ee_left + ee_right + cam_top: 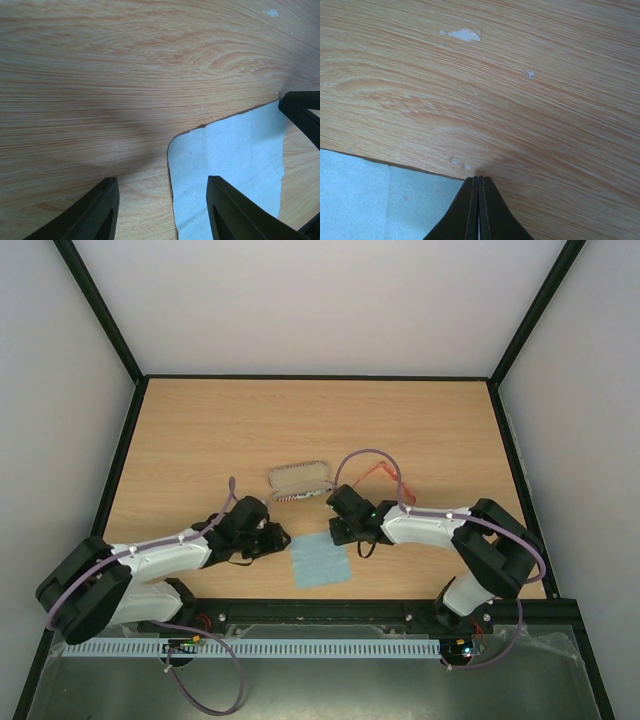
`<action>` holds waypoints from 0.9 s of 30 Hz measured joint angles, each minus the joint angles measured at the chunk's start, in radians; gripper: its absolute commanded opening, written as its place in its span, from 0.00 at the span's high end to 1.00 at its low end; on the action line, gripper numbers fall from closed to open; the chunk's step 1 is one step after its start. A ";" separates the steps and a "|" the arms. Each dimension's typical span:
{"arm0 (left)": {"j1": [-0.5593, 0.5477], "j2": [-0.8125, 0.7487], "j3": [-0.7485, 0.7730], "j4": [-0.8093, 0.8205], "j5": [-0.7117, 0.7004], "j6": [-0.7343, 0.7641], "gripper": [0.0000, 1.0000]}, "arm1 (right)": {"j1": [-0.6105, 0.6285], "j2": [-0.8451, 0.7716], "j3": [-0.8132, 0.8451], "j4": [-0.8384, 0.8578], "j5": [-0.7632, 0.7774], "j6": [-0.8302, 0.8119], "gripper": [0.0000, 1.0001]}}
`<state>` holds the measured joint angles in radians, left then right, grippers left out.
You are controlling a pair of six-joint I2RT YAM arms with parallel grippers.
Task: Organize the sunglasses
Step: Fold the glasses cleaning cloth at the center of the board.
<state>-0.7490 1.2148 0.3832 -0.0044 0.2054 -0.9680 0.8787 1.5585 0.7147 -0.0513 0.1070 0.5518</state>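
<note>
Since both arms crowd the same patch of the table [200,430], the widest hazard is a collision. The left arm [160,555] reaches in from eight o'clock and the right arm [430,525] from four o'clock. Their heads sit near each other over the light blue cloth [320,562], which lies toward six o'clock of the table's middle. The left wrist view even shows a dark part of the other gripper at its three o'clock edge, so a careless advance by either could knock them together.

The cloth is the next concern. The left gripper [162,215] has its fingers apart, straddling the cloth's corner on the nine o'clock side. The right gripper [478,192] has its fingers pressed together right at the cloth's twelve o'clock edge, and I cannot tell whether any fabric is nipped between them. If none is, a lift likely comes away with nothing; if only one side holds, the cloth may bunch or drag.

The flag-print case [300,480] lies at twelve o'clock of the cloth, near the right gripper, and a pull that way could shove it.

The sunglasses [381,474] lie on the table at three o'clock of the case, held by nothing, beneath the loop of the right arm's purple cable [360,453]. That loop could snag a slim temple and flick them aside.
</note>
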 measured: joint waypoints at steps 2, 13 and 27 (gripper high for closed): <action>-0.010 0.017 0.014 0.000 0.000 0.003 0.47 | 0.001 -0.005 -0.003 -0.006 0.018 0.011 0.99; -0.021 0.147 0.119 -0.026 -0.004 0.071 0.66 | 0.002 -0.008 -0.004 -0.026 0.077 0.039 0.99; -0.088 0.275 0.240 -0.066 -0.084 0.130 0.75 | 0.000 -0.008 -0.003 -0.026 0.076 0.040 0.99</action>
<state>-0.8368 1.4902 0.6235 -0.0704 0.1219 -0.8375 0.8787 1.5501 0.7113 -0.0772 0.1829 0.5919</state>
